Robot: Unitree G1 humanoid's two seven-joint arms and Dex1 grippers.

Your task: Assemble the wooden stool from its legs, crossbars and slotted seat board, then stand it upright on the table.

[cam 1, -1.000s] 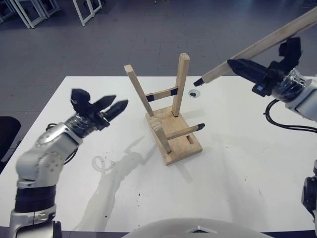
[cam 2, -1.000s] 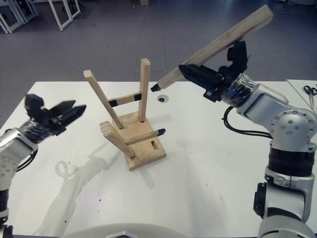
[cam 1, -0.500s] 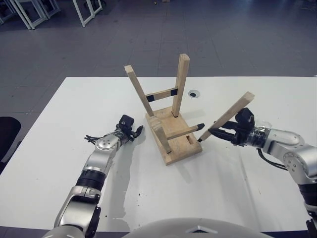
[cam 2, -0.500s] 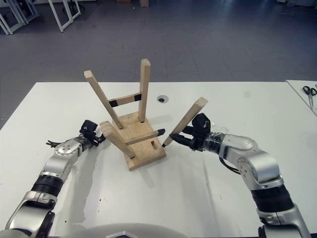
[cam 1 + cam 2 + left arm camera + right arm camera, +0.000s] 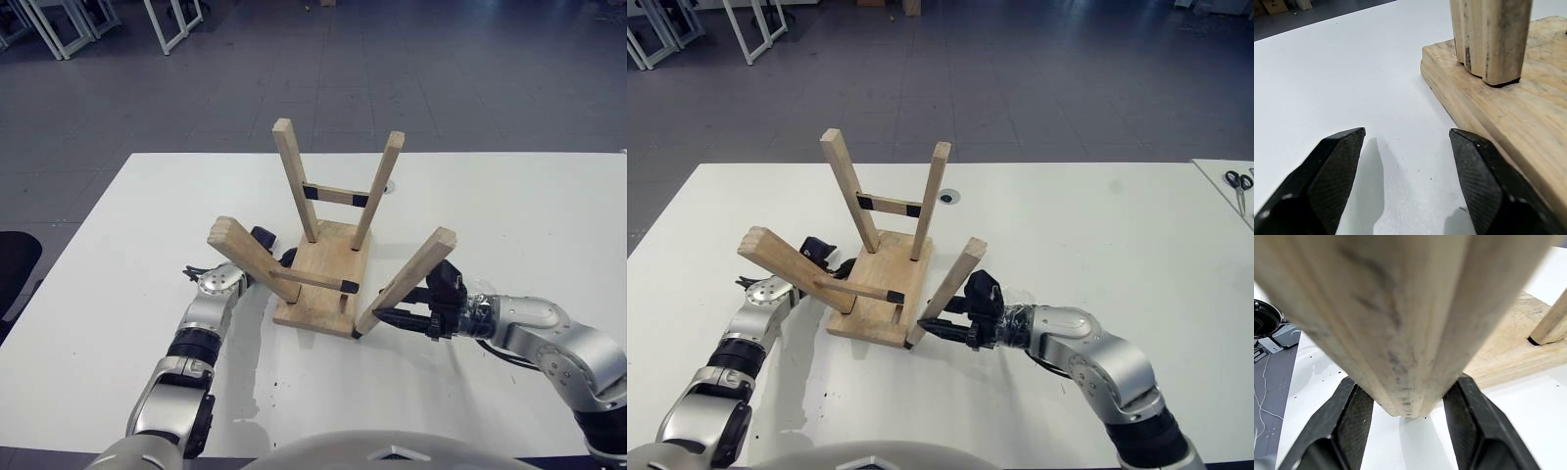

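The seat board (image 5: 328, 257) lies flat, underside up, near the middle of the white table (image 5: 509, 225), well apart from the table's left, right and far edges. Two legs (image 5: 297, 181) stand in its far end, splaying slightly apart and joined by a short crossbar (image 5: 338, 195). A third leg (image 5: 250, 259) rises from the near left part and tilts out past the board's left edge; a thin rod (image 5: 313, 282) runs from it across the board and ends in a black tip. The left gripper (image 5: 277, 253) sits low on the table just beside the board's left edge, under the tilted leg, its jaws spread wide with nothing between them; one finger (image 5: 1484, 171) is close to the board's side. The right gripper (image 5: 387, 317) is clamped on the lower end of the fourth leg (image 5: 407, 281), which slants up and to the right. That leg's foot is just beside the board's near right corner; whether it touches the board cannot be told.
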